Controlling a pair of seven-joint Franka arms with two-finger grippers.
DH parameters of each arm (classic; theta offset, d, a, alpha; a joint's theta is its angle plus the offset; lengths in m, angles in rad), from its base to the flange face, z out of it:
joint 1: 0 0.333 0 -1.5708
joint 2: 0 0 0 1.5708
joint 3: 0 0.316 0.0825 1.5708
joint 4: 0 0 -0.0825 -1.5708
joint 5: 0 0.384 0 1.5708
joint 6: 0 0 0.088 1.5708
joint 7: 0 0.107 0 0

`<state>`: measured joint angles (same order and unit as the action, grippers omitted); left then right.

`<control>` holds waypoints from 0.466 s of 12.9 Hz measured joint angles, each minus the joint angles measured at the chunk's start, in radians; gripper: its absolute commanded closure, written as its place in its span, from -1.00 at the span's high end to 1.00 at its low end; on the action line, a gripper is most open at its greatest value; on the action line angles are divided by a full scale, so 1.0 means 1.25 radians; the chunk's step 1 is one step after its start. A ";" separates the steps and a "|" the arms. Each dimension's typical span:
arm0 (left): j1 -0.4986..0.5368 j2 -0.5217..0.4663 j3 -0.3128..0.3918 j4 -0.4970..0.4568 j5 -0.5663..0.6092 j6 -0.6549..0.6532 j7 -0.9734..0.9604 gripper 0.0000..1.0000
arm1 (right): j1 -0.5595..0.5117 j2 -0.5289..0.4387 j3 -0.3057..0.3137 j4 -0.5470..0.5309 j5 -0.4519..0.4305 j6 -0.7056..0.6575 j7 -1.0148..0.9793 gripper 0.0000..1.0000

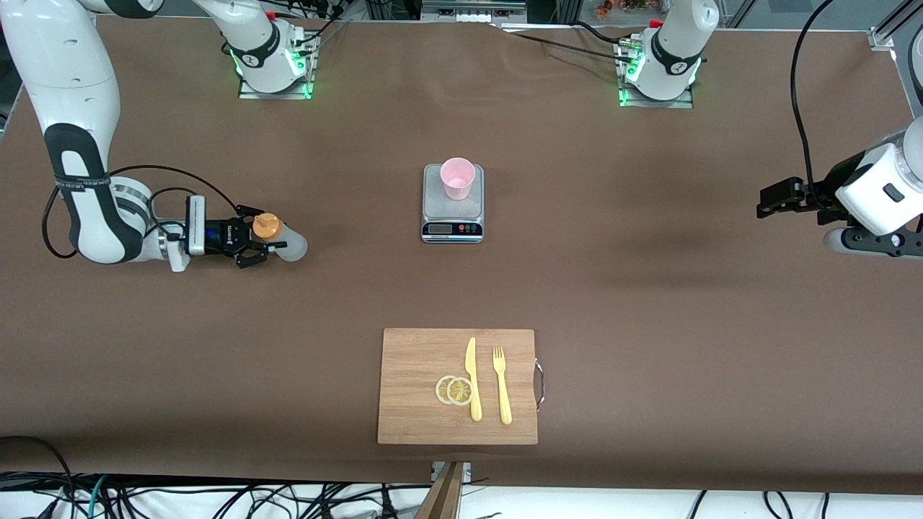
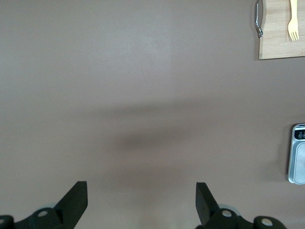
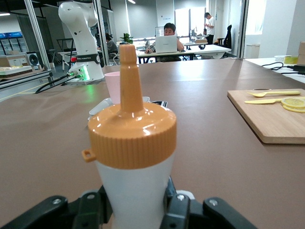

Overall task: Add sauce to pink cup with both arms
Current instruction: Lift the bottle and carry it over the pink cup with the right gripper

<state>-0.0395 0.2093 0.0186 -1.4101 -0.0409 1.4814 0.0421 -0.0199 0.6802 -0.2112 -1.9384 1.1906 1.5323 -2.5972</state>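
Right gripper (image 1: pixel 254 247) clenched on sauce bottle (image 1: pixel 277 238), low on body so nozzle stays free, at right arm's end. Pink cup (image 1: pixel 457 177) on scale (image 1: pixel 452 216) (for weighing pour, likely). Left gripper (image 2: pixel 141 202) released, waiting over bare table.

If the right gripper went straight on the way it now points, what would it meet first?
The right gripper, shut on the sauce bottle, points along the table toward the scale carrying the pink cup. The table between them looks free, so the scale would probably come first, though the exact line is hard to judge.
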 measured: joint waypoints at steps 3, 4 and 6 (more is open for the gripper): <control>0.000 0.000 0.000 0.000 0.000 0.000 0.000 1.00 | 0.069 -0.029 0.000 0.036 -0.010 0.008 0.151 -0.75; 0.000 0.000 0.000 0.000 0.000 0.000 0.000 1.00 | 0.102 -0.058 0.000 0.046 -0.033 0.033 0.223 -0.75; 0.000 0.000 0.000 0.000 0.000 0.000 0.000 1.00 | 0.176 -0.142 0.001 0.057 -0.124 0.096 0.392 -0.74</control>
<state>-0.0394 0.2099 0.0187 -1.4101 -0.0410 1.4808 0.0421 0.2007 0.5026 -0.2099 -1.8671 1.0353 1.6524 -2.1067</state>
